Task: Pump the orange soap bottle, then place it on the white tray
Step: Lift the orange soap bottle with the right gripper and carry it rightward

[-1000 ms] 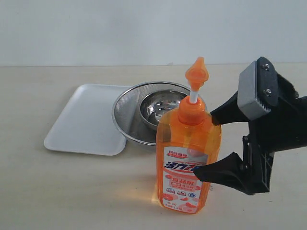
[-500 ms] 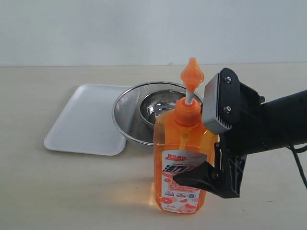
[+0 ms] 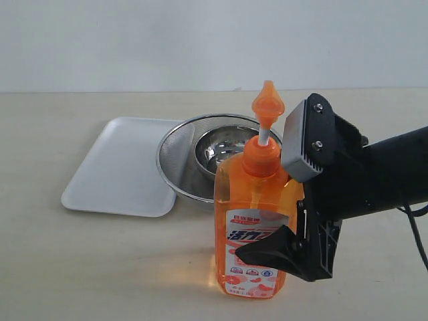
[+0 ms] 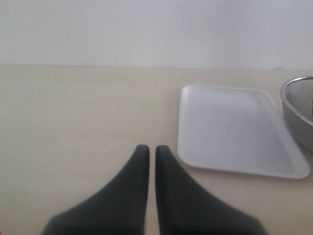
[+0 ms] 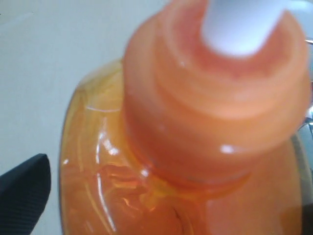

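While upright at lower centre, right of white tray [image 3: 120,167]: orange soap bottle [image 3: 251,194], translucent, pump up. Sits between spread jaws of right gripper [image 3: 267,217], ungripped. Jaws of left gripper [image 4: 148,149] pressed together.

On my exterior feed the right gripper [image 3: 257,215] is matte black plastic, with one tapered, wedge-shaped finger [image 3: 267,251] showing and a ribbed black frame behind it. A light grey rectangular block [image 3: 302,148] with rounded corners is mounted at the wrist, fixed by two silver screws [image 3: 318,107], and fine ridges run along its lower edge. The arm [image 3: 388,177] behind it is a smooth black tube, and I can see a thin black cable [image 3: 418,234] trailing off it. My left wrist feed gives the left gripper [image 4: 148,150]: two matte black fingers [image 4: 128,191], broad at the base and narrowing to rounded tips
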Tool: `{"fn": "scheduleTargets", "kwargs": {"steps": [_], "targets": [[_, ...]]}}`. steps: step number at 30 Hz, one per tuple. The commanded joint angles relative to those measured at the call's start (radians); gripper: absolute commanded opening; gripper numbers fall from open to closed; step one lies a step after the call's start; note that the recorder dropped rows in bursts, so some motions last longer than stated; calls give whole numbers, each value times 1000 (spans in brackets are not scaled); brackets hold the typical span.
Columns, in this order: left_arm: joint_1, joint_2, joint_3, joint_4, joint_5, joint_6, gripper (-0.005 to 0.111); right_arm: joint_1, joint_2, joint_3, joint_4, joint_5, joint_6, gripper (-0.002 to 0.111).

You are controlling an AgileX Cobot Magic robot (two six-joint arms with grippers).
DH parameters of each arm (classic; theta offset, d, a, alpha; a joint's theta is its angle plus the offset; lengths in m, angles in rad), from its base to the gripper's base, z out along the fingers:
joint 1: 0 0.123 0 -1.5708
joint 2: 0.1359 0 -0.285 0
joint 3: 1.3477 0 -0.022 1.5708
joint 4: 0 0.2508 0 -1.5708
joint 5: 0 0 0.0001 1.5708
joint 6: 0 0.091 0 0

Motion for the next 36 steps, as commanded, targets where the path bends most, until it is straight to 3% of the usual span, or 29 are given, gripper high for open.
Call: {"fn": "scheduleTargets", "kwargs": {"steps": [1, 16, 18, 19, 20, 21, 22, 24, 36], "targets": [[1, -1, 3, 1, 0, -7, 5, 3, -1, -5, 7, 11, 6, 104], [1, -1, 3, 1, 0, -7, 5, 3, -1, -5, 33, -20, 39, 100], [1, -1, 3, 1, 0, -7, 5, 3, -1, -5, 33, -21, 53, 84], [1, -1, 3, 1, 0, -7, 5, 3, -1, -5, 33, -18, 53, 71], [1, -1, 3, 1, 0, -7, 5, 3, -1, -5, 33, -8, 53, 49], [1, -1, 3, 1, 0, -7, 5, 3, -1, -5, 33, -8, 54, 37], [1, -1, 3, 1, 0, -7, 5, 3, -1, -5, 33, -8, 54, 18], [1, -1, 3, 1, 0, -7, 5, 3, -1, -5, 33, -10, 62, 0], [1, -1, 3, 1, 0, -7, 5, 3, -1, -5, 35, -28, 77, 0]]}}
